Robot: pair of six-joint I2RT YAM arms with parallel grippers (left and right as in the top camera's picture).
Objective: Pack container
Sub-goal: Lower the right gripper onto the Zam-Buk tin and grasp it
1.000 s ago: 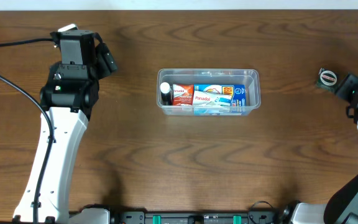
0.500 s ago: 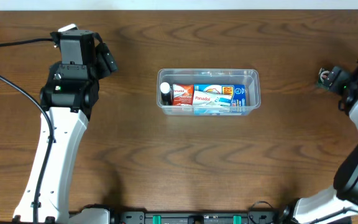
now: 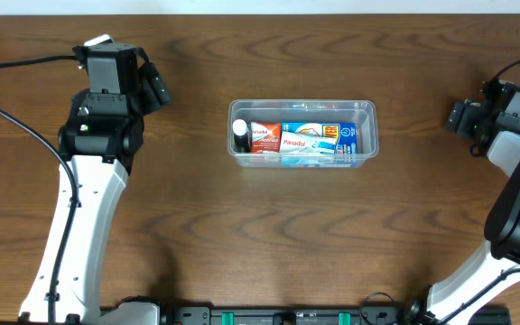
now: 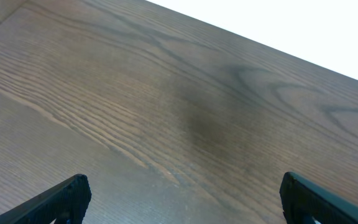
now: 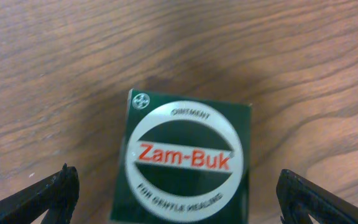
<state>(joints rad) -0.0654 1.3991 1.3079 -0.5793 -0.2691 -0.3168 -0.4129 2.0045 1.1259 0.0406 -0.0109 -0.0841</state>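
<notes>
The clear plastic container (image 3: 372, 113) stands mid-table and holds a small bottle (image 3: 240, 135), Panadol packets (image 3: 300, 143) and a blue packet (image 3: 348, 137). A dark green Zam-Buk box (image 5: 185, 163) lies flat on the wood in the right wrist view, between my right gripper's fingers (image 5: 182, 200). Those fingers are open and spread wide on either side of it. In the overhead view the right gripper (image 3: 464, 117) is right of the container and hides the box. My left gripper (image 3: 154, 88) is open and empty at the far left, and only bare wood shows between its fingers in the left wrist view (image 4: 185, 199).
The table's far edge (image 4: 278, 50) runs close behind the left gripper. A black cable (image 3: 16, 63) trails from the left arm towards the left edge.
My right gripper has swung in and to the left over the Zam-Buk box, which now lies hidden beneath it in the overhead view. The left arm has not moved.
</notes>
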